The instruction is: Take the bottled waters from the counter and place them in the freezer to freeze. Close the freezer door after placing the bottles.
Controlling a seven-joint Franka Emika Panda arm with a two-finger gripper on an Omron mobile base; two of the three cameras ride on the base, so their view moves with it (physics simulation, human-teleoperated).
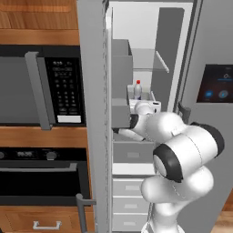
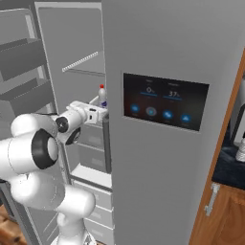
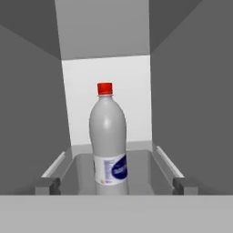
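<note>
Whitish plastic bottle w/ red cap and white label band (image 3: 108, 143) w/ dark blue logo: upright on grey shelf (image 3: 141, 166) inside white-walled freezer compartment (image 1: 136, 32), centre of hand view; cap at 12 o'clock, label low on body.
Two-finger gripper (image 3: 116, 185): spread wide, dark tips (image 3: 45, 184) at 8 and 4 o'clock of bottle, apart from it, holding nothing.
Matte grey freezer door (image 1: 93, 113): swung open, at 9 o'clock of arm in left base view.
Grey door w/ dark touch display (image 2: 165, 100): shut.

Flat even rendered light, soft low-resolution blur
</note>
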